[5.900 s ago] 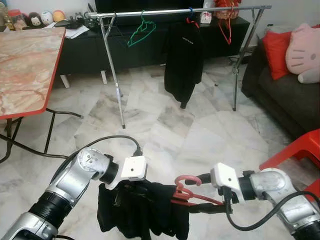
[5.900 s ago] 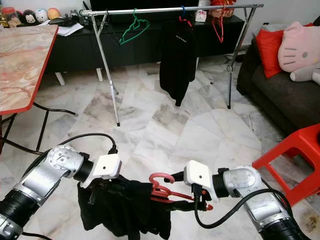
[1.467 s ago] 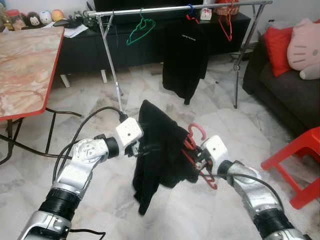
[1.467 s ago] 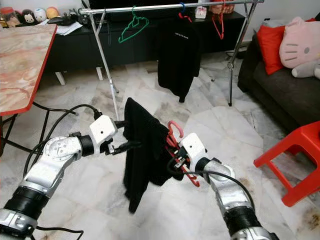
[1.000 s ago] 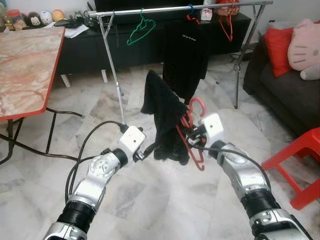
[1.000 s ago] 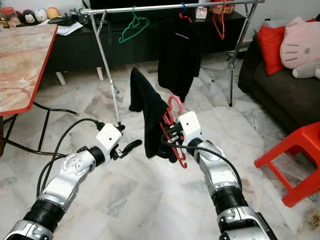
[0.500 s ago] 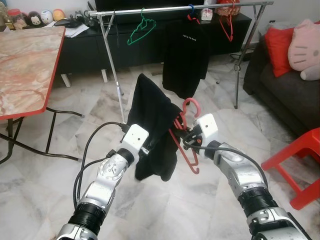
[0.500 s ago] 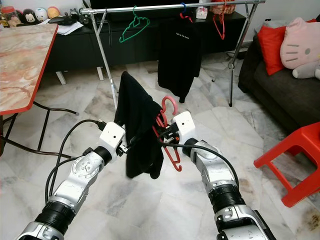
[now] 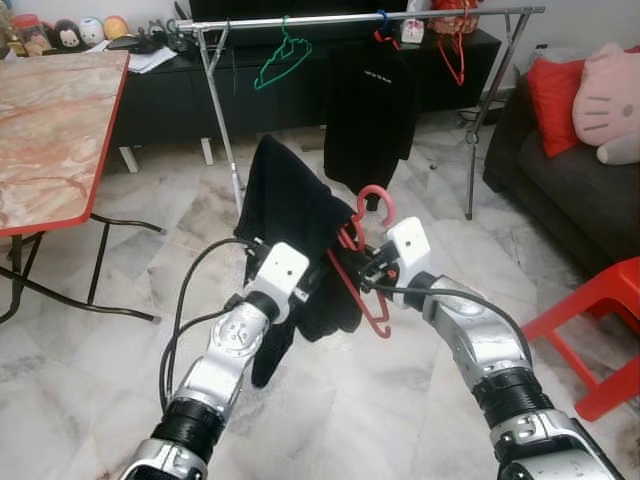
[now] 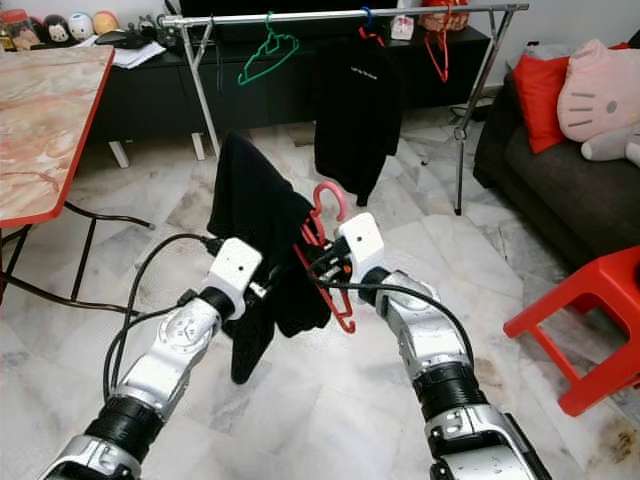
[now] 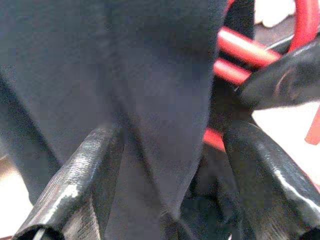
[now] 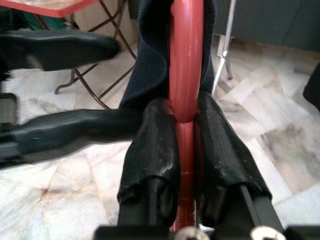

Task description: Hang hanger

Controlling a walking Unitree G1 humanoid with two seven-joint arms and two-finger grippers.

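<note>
R gripper [image 12: 186, 150] clenched on red hanger [image 9: 362, 268], black shirt [image 9: 290, 215] draped at its 9 o'clock. L gripper [image 11: 170, 190] spread around shirt. Rack [image 9: 360, 18] at 12.

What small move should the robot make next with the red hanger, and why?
Probably lift it forward toward the silver clothes rail. The right gripper is shut on the red plastic hanger carrying a black garment, and the rail stands farther ahead and higher than the hook.

Dark garment [image 11: 150, 95] draped across the frame's centre and upper left, 2 black left gripper [image 11: 170, 185] fingers [image 11: 80, 185] spread around its fold, red hanger [image 11: 245, 52] bars at upper right
</note>
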